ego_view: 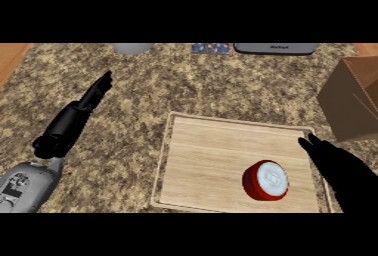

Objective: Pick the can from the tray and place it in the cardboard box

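A red can with a white top lies on the wooden tray, toward its lower right part. My right hand is just right of the can, over the tray's right edge, fingers straight and pointing up the view; it does not touch the can. The cardboard box stands at the right edge, beyond the tray's far right corner. My left hand rests over the counter to the left of the tray, fingers straight and pointing away.
The counter's top is speckled granite. Along the far edge stand a grey round object, a small dark blue item and a grey appliance. A wooden strip shows at the upper left.
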Available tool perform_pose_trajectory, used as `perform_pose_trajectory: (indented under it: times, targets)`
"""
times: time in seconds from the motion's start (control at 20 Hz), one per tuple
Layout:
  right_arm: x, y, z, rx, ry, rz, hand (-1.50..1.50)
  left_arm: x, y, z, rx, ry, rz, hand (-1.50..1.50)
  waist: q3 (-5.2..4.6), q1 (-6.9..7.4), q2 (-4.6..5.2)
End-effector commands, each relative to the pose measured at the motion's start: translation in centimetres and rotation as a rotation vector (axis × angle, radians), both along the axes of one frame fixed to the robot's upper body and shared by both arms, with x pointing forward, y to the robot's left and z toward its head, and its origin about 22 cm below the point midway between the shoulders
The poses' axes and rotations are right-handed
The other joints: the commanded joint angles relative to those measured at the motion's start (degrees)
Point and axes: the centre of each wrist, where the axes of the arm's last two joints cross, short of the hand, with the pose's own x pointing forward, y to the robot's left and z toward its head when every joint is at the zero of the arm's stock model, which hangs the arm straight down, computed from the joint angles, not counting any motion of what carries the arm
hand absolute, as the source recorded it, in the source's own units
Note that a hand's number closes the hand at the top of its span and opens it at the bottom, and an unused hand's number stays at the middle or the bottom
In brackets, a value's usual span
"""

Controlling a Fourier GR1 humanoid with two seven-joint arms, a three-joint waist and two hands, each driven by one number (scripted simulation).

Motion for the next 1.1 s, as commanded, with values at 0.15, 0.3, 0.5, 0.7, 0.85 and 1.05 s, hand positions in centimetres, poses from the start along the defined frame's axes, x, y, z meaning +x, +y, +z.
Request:
perform_pose_trajectory:
  times: [0.15, 0.3, 0.5, 0.7, 0.85, 1.05]
  targets:
    - [1.0, 1.9, -0.8, -0.151, 0.025, -0.169, -1.5, 0.2, 1.1, 0.1, -0.001, 0.004, 0.021, 0.0, -0.01, -0.68, -0.19]
    - [2.1, 2.9, -1.5, -0.146, 0.023, -0.166, -1.5, 0.0, -0.1, 0.0, -0.011, -0.005, 0.013, 0.0, 0.11, -0.76, -0.22]
    - [2.2, 3.5, -2.5, -0.172, 0.04, -0.158, -1.5, -0.4, 0.3, 0.5, -0.004, 0.006, 0.031, 0.0, 0.08, -1.28, -0.6]
    - [2.7, 4.2, -4.5, -0.219, 0.068, -0.171, -1.5, -0.6, 0.3, 0.4, 0.004, -0.009, 0.034, 0.0, 0.18, -1.48, -0.53]
    - [3.9, 4.5, -5.0, -0.235, 0.069, -0.196, -1.5, -1.1, 1.4, -0.7, 0.009, 0.002, 0.027, 0.0, 0.2, -1.29, -0.37]
    - [4.3, 5.5, -5.5, -0.207, 0.081, -0.193, -1.5, -0.6, 1.0, -0.6, -0.01, 0.0, 0.031, 0.0, 0.27, -1.78, -0.22]
